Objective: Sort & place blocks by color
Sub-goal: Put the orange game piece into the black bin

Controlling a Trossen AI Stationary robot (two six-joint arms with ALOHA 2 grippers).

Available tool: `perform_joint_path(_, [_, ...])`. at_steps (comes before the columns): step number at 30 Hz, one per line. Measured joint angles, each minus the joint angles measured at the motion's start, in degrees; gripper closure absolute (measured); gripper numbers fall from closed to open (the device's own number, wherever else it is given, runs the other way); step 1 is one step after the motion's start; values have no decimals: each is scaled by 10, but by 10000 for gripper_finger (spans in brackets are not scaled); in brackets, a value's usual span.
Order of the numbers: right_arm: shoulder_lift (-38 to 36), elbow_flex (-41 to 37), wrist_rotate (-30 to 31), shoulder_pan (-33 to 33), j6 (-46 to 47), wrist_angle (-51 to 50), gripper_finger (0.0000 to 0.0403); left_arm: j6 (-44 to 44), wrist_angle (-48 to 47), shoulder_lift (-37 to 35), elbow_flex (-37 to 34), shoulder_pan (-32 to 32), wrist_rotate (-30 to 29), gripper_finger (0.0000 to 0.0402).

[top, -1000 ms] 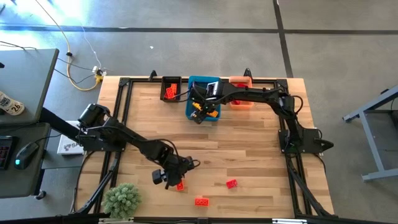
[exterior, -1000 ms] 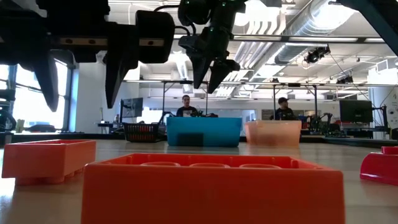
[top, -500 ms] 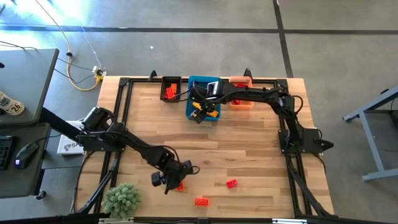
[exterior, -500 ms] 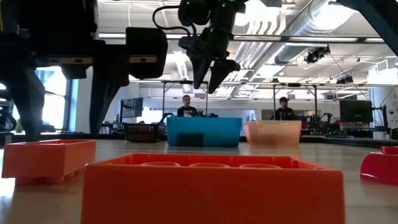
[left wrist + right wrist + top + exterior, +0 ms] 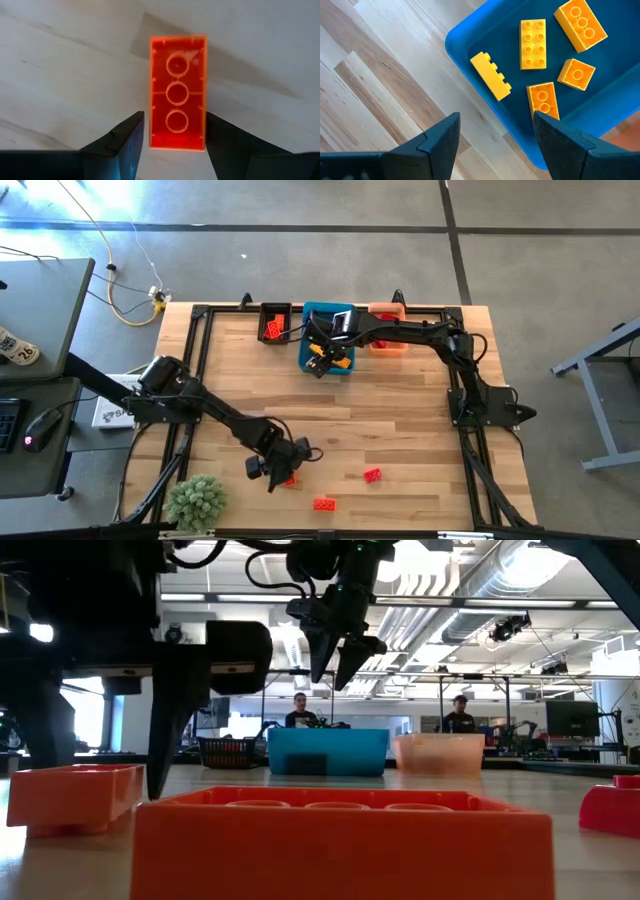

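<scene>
Left hand [image 5: 172, 131]: mine, low over the bench [image 5: 400, 420], fingers apart either side of an orange block [image 5: 178, 92] lying hollow side up
Right hand [image 5: 495, 131]: mine, fingers apart, above the blue bin [image 5: 470, 40] holding five yellow blocks [image 5: 533, 43]

Bright daylight, soft shadows; low view foreground blurred, arms backlit.
</scene>
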Motion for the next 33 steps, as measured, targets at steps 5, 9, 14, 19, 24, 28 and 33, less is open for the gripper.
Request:
perform_joint_path(5, [0, 0, 0, 0, -1, 0, 164, -1, 7, 5, 0, 1, -12, 216])
perform_joint_path(9, [0, 0, 0, 0, -2, 0, 164, -11, 6, 5, 0, 0, -21, 233])
perform_joint_path(14, [0, 0, 0, 0, -2, 0, 164, -26, 5, 4, 0, 0, -21, 290])
perform_joint_path(19, [0, 0, 26, -2, -2, 0, 164, -63, 4, 4, 1, 4, -23, 291])
perform_joint_path(24, [0, 0, 32, -15, -27, -2, 164, -118, -14, -5, -1, 20, -28, 291])
perform_joint_path(28, [0, 0, 29, -30, -50, -4, 164, -146, -25, -22, -1, 42, -42, 291])
perform_joint_path(33, [0, 0, 24, -52, -93, -17, 164, -172, -57, -43, -1, 80, -63, 291])
